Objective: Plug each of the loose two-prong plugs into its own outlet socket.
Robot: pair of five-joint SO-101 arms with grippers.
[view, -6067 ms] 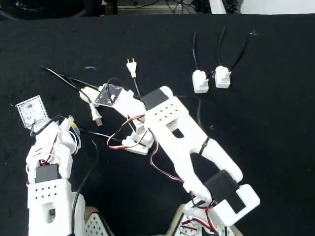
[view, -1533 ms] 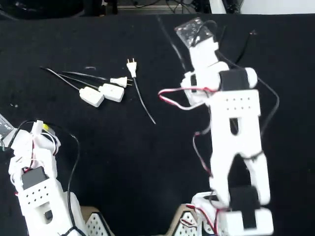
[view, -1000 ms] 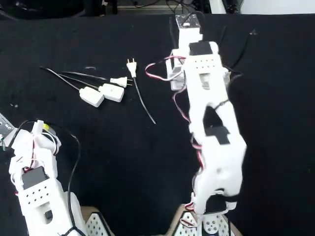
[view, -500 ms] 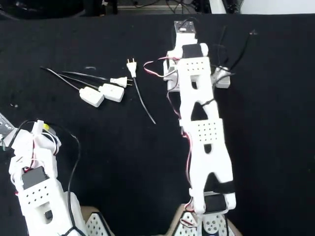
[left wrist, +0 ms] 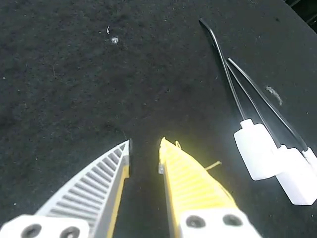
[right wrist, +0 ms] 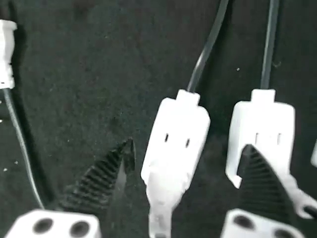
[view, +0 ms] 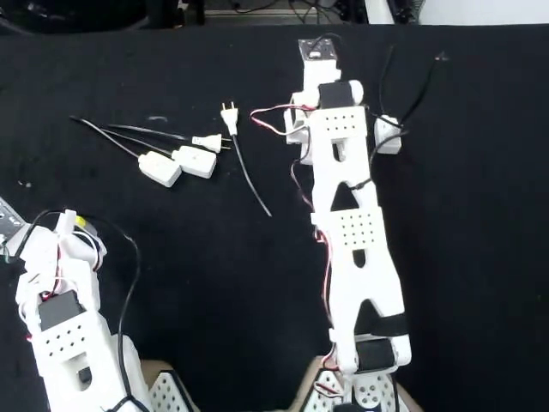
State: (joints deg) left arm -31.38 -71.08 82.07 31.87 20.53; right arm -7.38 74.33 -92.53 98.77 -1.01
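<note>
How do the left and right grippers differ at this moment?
Left gripper is barely parted, over bare cloth. Right gripper is wide open, astride a socket. Left's fingers are yellow and white, right's black. Both hold nothing.

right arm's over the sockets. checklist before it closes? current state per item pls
1. Right gripper open: ok.
2. Outlet socket between its jaws: ok, one finger on each side.
3. Clearance from the neighbouring socket: cannot tell, one fingertip overlaps its corner in the right wrist view.
4. Target socket's slots unobstructed: ok, both slots show.
5. Left gripper free for a plug: ok, open and empty.
6. Plugs seated: not ok, the two-prong plug and the second plug lie loose on the table.
</note>
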